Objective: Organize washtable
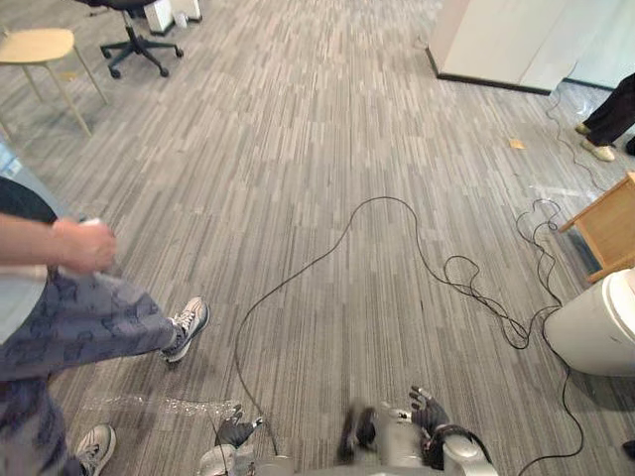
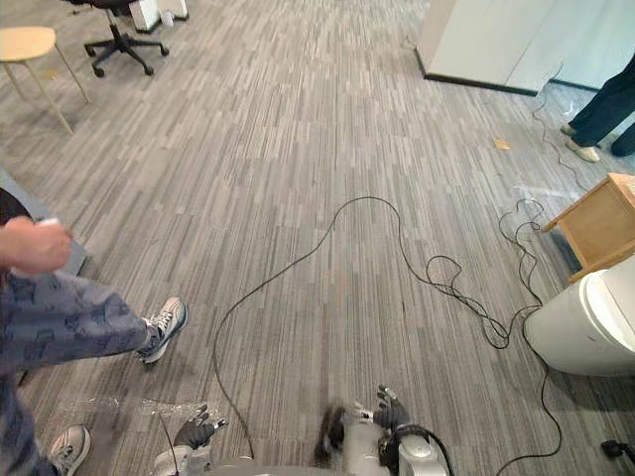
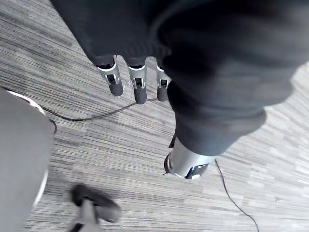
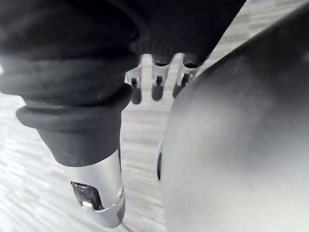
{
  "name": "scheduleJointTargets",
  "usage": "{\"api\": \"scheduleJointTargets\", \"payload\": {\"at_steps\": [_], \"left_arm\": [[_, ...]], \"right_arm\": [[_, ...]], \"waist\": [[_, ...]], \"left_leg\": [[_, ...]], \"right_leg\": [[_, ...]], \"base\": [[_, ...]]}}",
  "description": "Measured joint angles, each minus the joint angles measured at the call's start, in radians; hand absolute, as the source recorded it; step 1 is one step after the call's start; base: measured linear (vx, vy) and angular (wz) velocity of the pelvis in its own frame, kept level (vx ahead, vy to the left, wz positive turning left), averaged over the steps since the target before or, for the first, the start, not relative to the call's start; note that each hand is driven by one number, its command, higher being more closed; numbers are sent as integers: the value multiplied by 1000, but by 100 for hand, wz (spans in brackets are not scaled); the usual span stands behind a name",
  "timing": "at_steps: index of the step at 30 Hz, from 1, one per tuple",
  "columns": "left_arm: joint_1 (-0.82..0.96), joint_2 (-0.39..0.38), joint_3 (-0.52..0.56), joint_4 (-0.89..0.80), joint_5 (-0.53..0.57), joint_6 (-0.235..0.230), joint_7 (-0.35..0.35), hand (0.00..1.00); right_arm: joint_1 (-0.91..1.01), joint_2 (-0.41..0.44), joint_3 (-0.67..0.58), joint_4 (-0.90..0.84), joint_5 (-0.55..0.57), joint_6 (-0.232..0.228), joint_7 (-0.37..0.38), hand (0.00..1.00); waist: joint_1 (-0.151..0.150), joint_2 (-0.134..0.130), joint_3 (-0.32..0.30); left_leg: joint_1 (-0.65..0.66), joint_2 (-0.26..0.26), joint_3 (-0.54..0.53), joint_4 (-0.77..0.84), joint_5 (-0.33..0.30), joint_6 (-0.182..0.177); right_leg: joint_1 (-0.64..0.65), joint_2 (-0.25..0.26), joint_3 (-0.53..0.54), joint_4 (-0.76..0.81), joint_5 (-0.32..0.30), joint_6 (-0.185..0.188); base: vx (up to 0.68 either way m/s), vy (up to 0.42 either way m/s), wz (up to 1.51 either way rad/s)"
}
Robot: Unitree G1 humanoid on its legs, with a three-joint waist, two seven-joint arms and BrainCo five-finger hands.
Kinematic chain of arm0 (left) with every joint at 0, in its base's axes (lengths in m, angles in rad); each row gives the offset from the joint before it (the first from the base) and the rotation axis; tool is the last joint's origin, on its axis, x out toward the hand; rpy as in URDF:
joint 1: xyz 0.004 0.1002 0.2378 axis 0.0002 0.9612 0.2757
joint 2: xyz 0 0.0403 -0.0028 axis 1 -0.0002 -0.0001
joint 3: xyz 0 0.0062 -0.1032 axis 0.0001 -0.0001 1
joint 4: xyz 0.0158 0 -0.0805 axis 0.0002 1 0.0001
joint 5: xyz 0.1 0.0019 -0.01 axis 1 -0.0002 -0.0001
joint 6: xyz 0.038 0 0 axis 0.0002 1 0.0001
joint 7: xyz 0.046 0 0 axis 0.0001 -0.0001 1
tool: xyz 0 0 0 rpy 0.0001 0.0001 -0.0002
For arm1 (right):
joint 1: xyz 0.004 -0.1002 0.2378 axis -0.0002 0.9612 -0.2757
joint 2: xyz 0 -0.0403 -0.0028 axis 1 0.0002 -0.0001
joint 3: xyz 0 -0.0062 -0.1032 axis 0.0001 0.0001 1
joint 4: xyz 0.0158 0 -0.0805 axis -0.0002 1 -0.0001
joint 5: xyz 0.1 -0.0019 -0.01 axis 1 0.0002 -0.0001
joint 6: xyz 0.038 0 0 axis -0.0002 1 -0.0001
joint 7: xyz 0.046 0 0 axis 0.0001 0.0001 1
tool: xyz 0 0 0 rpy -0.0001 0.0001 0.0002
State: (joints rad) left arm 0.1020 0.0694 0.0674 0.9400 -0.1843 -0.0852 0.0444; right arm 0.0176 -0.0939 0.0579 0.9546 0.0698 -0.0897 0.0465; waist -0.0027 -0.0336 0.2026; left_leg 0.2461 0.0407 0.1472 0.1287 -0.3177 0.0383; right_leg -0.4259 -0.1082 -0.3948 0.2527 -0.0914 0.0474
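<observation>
Left hand (image 3: 138, 89), right hand (image 4: 157, 89) — fingers relaxed, both empty. Floor (image 1: 298, 178): one stool (image 1: 40, 45), one chair (image 1: 134, 40), one bin (image 1: 600, 327) — plus person (image 1: 69, 317), second person (image 1: 610, 114).

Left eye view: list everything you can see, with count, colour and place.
floor: one, grey striped carpet, throughout
office chair: one, black, far left
stool: one, pale, far left edge
cabinet: one, white with dark base, far right
wooden box: one, light wood, right edge
round bin: one, white, right edge, nearer the robot
plastic wrap: one, clear, floor, near left
scrap: one, tan, floor, far right
person: one, patterned grey-blue trousers, grey sneakers, left side
second person: one, dark trousers, pale shoe, far right
left hand: one, silver and dark, bottom edge, fingers straight
right hand: one, silver and dark, bottom edge, fingers straight
</observation>
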Motion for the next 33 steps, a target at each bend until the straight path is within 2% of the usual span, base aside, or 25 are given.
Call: {"api": "scheduleJointTargets", "payload": {"at_steps": [2,3,4,5,6,7,8,10,11,13,15,17,18,19,20,21,22,23,25,27,28,30,31,32,33], "left_arm": [[6,6,0,3,4,0,0,0],[8,2,0,10,15,0,0,0],[7,-2,0,13,23,-1,0,0],[10,-13,5,18,35,-1,-1,0],[6,-26,17,16,35,-1,0,0],[4,-40,34,7,39,-2,-2,0],[1,-52,40,-3,40,-2,-3,0],[-6,-43,56,-22,39,-9,-5,0],[-4,-22,54,-52,38,-14,-4,0],[-2,-18,58,-97,37,-22,-3,0],[-3,-30,63,-125,37,-30,-2,0],[8,-66,83,-146,31,-36,3,0],[9,-69,91,-148,22,-38,3,0],[7,-62,113,-153,14,-41,3,0],[8,-56,125,-155,14,-42,4,0],[8,-54,149,-151,1,-41,7,0],[7,-46,149,-142,-2,-40,8,0],[3,-34,140,-122,-2,-39,12,0],[-7,-12,131,-84,-2,-26,21,0],[-1,-16,128,-63,1,-7,25,0],[7,-18,116,-57,4,-6,25,0],[1,-16,91,-41,7,-6,24,0],[-13,-16,78,-21,16,-5,24,0],[-13,-17,72,-18,33,-3,25,0],[-10,-17,67,-18,40,-3,26,0]], "right_arm": [[-14,9,1,2,-2,4,-1,0],[-16,6,0,1,-3,5,0,0],[-16,5,-1,-1,-3,6,0,0],[-16,-7,-8,-4,-3,6,4,0],[-16,-17,-9,-12,-3,8,6,0],[-16,-31,-1,-35,-3,11,5,0],[-19,-42,12,-35,-2,14,0,0],[-33,-16,13,-16,-1,27,-2,0],[-33,9,21,-8,0,28,-2,0],[-34,28,33,21,-1,27,-2,0],[-43,43,38,43,-2,29,-2,0],[-40,41,38,58,-3,29,-3,0],[-40,45,39,64,-3,31,-3,0],[-39,70,37,77,-3,31,-4,0],[-29,82,36,78,-3,31,-4,0],[-25,92,17,69,-3,27,-3,0],[-16,94,2,69,-3,26,-3,0],[-2,96,-15,73,-3,28,-2,0],[7,91,-39,54,-2,25,-1,0],[16,79,-62,29,-2,22,0,0],[21,75,-66,10,-2,17,0,0],[18,66,-68,-15,-1,5,0,0],[7,50,-67,-16,-1,5,0,0],[7,34,-63,-8,0,6,-1,0],[9,26,-56,-1,0,7,-1,0]], "waist": [[-10,-15,18],[-12,0,15],[-11,13,12],[-9,36,9],[-5,55,14],[1,98,25],[18,126,36],[26,108,57],[35,72,61],[74,35,58],[100,42,61],[137,67,47],[144,67,46],[159,34,31],[158,9,19],[156,-15,7],[152,-26,3],[144,-39,-1],[120,-53,3],[98,-31,16],[93,-13,16],[65,-12,14],[47,-11,16],[40,-15,19],[38,-17,19]], "left_leg": [[86,1,-50,-5,-34,-60],[100,29,-87,53,-47,-80],[83,49,-102,116,-46,-82],[17,89,-120,306,-12,-136],[-31,122,-122,431,35,-156],[-143,180,-118,679,233,-166],[-244,231,-99,894,286,-174],[-375,248,-45,1049,163,-145],[-444,213,-2,1011,115,-126],[-546,153,48,814,73,-83],[-622,87,46,490,85,-89],[-681,65,46,105,178,-142],[-696,64,47,89,195,-131],[-705,41,61,146,308,-53],[-714,37,83,183,329,-23],[-729,38,107,298,291,63],[-710,23,103,342,231,67],[-671,2,103,361,179,75],[-562,-37,93,372,103,58],[-400,-56,63,334,24,70],[-299,-59,45,276,-7,77],[-179,-61,8,180,-26,78],[-116,-56,-11,137,-21,68],[-50,-56,-13,97,-5,42],[-9,-63,-22,66,-6,41]], "right_leg": [[4,0,17,-77,56,-18],[1,11,43,-11,178,-98],[0,18,35,26,188,-112],[24,39,9,63,185,-128],[49,63,0,69,151,-135],[115,117,1,34,115,-146],[191,173,25,-21,95,-165],[319,199,69,-87,56,-170],[410,189,105,-136,32,-165],[499,171,160,-179,11,-138],[573,157,204,-219,-26,-113],[668,159,247,-276,-91,-77],[697,158,257,-282,-114,-66],[746,119,265,-285,-158,-49],[746,97,262,-264,-174,-31],[712,69,257,-107,-191,-4],[662,42,261,61,-182,8],[589,7,270,278,-130,45],[450,-54,272,669,-17,70],[373,-88,196,823,-51,23],[306,-88,141,820,-89,-15],[186,-81,37,709,-152,-30],[114,-67,-21,544,-162,-28],[73,-44,-45,285,-110,-6],[61,-31,-59,154,-67,17]], "base": [[803,-199,81],[712,-227,57],[854,-297,51],[553,-221,24],[694,-234,2],[713,-172,-41],[706,-137,-55],[699,-105,-58],[703,-102,-50],[689,-52,-69],[680,60,-69],[700,189,-65],[726,279,-53],[819,308,-29],[1049,345,-33],[1077,336,-18],[875,285,-3],[673,251,22],[778,270,34],[915,266,25],[743,156,25],[729,108,49],[770,50,67],[802,35,61],[858,10,59]]}}
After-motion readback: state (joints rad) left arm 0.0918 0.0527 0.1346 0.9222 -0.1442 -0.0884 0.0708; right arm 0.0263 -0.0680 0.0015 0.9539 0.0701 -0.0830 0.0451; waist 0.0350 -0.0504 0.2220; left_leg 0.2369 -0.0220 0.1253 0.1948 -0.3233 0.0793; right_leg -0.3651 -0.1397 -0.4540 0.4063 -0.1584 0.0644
